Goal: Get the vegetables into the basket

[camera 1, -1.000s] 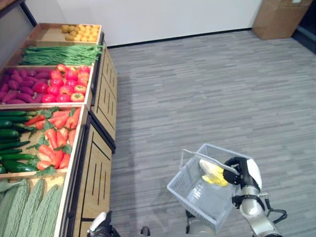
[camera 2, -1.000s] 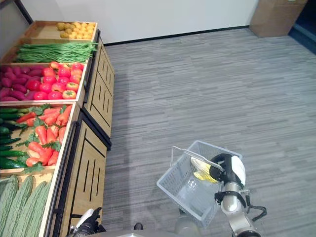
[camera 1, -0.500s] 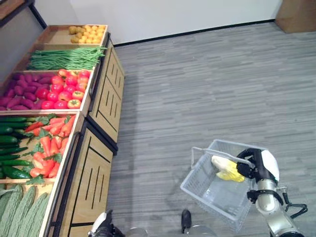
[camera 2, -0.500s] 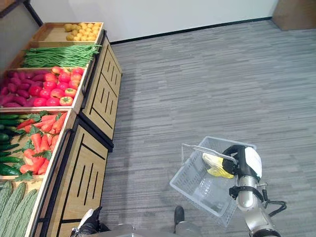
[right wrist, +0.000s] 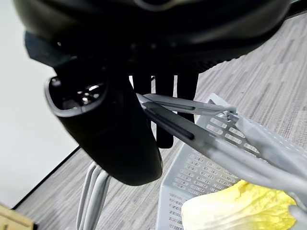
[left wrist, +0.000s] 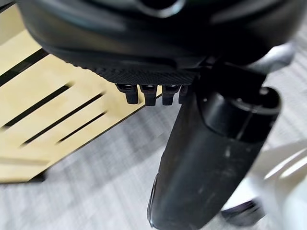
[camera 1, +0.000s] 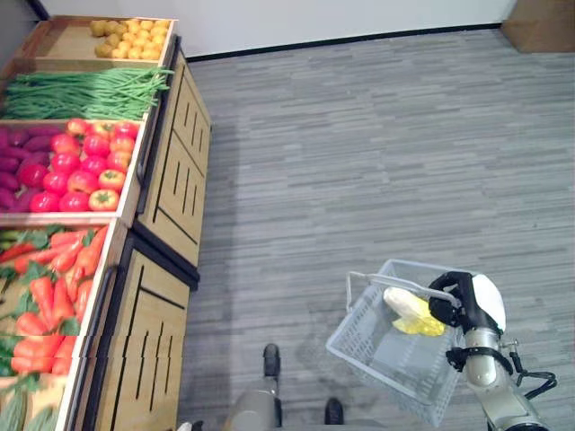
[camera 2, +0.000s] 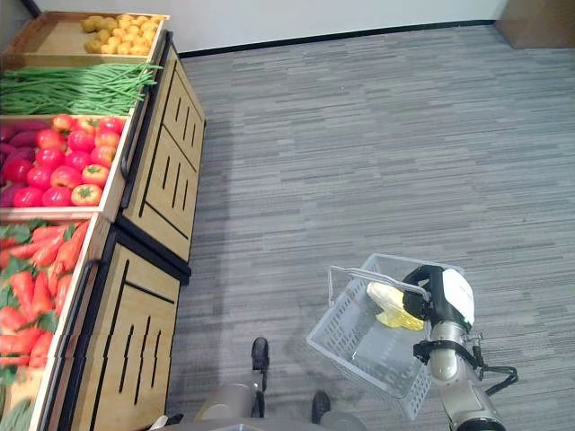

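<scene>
Presently the right hand (camera 1: 452, 300) is curled round the handle (right wrist: 192, 128) of the grey basket (camera 1: 377, 346), carrying it. Yellow leafy vegetable (camera 1: 411, 310) lies inside. Left hand (left wrist: 148, 91): fingers spread, empty.

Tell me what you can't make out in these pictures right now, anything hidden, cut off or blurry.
- Basket: its floor beneath the yellow leafy vegetable is hidden in the eye views, so any other contents are unknown.
- Right hand: curled round the basket handle; the handle's far end is blurred in the right wrist view.
- Left hand: fingertips peek out, the rest of the fingers hidden.
- Carrots: crate cut off by the view's edge.
</scene>
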